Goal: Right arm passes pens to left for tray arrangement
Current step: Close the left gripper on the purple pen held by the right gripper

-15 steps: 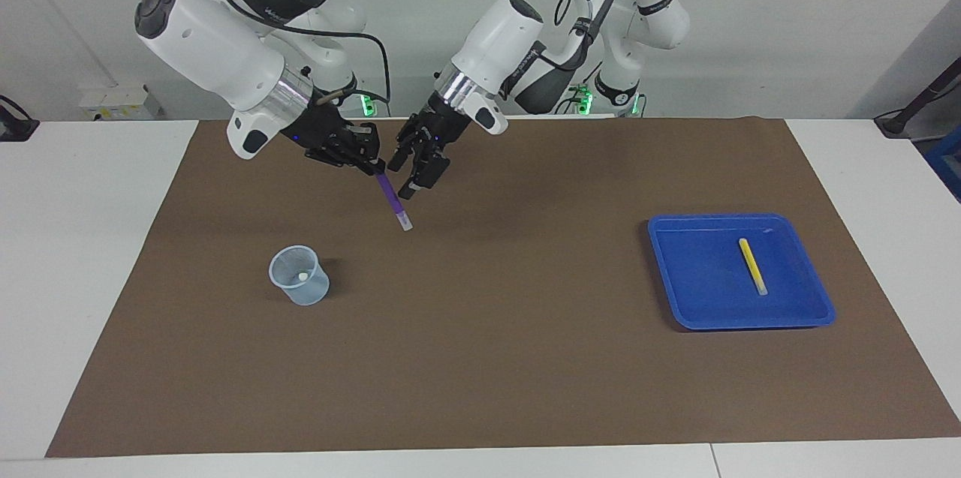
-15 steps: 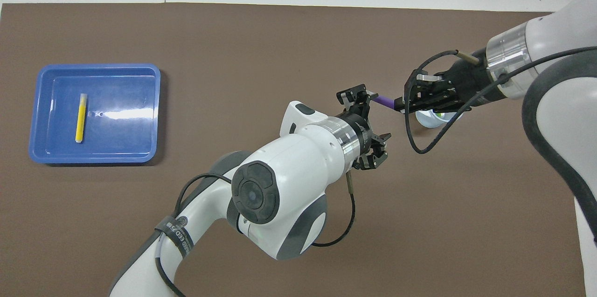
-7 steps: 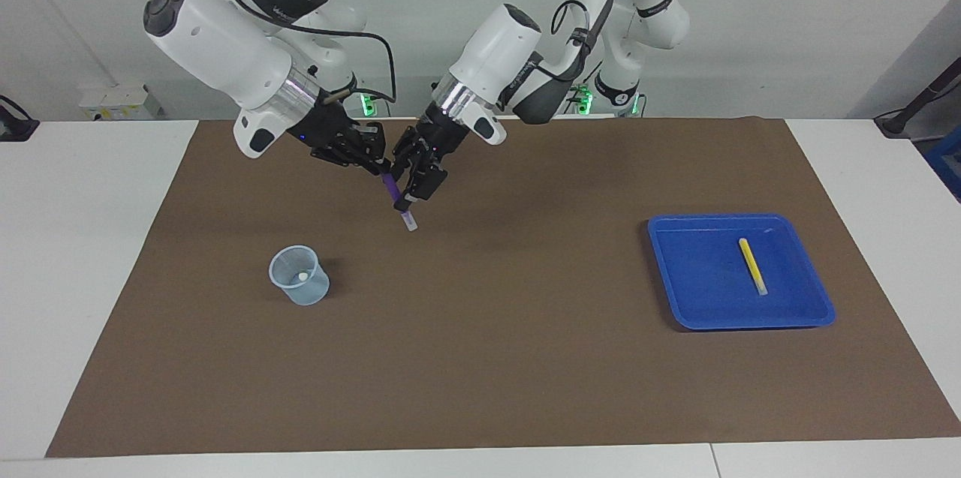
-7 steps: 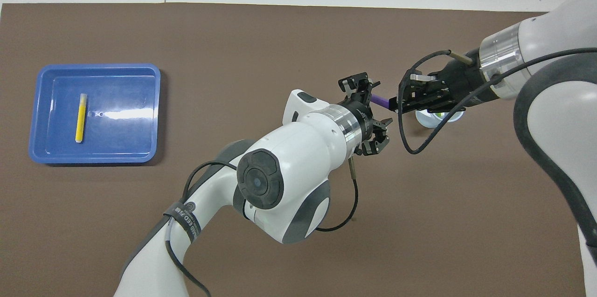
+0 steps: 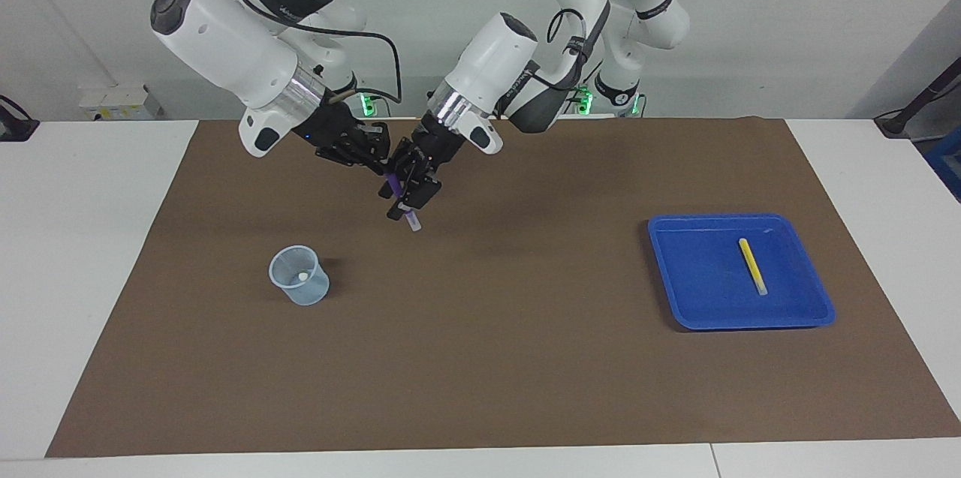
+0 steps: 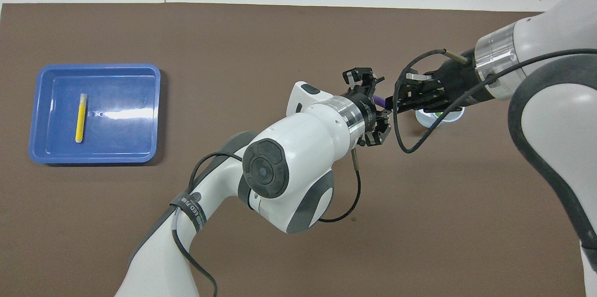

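Observation:
My right gripper (image 5: 373, 157) is shut on the upper end of the purple pen (image 5: 391, 182) and holds it tilted above the brown mat, whitish tip down. My left gripper (image 5: 405, 202) is open, with its fingers on either side of the pen's lower part; in the overhead view the left gripper (image 6: 373, 103) straddles the purple pen (image 6: 380, 100) right beside the right gripper (image 6: 399, 101). The yellow pen (image 5: 751, 266) lies in the blue tray (image 5: 698, 283) at the left arm's end, also in the overhead view (image 6: 81, 117). A bit of green shows in the cup.
A small translucent pale-blue cup (image 5: 299, 277) stands on the mat toward the right arm's end, farther from the robots than the grippers; in the overhead view the cup (image 6: 443, 116) is mostly covered by the right gripper. The brown mat (image 5: 495, 358) covers the table.
My left gripper has moved in toward the right gripper and now has its open fingers around the purple pen. The right gripper has kept hold of the pen, shifting slightly.

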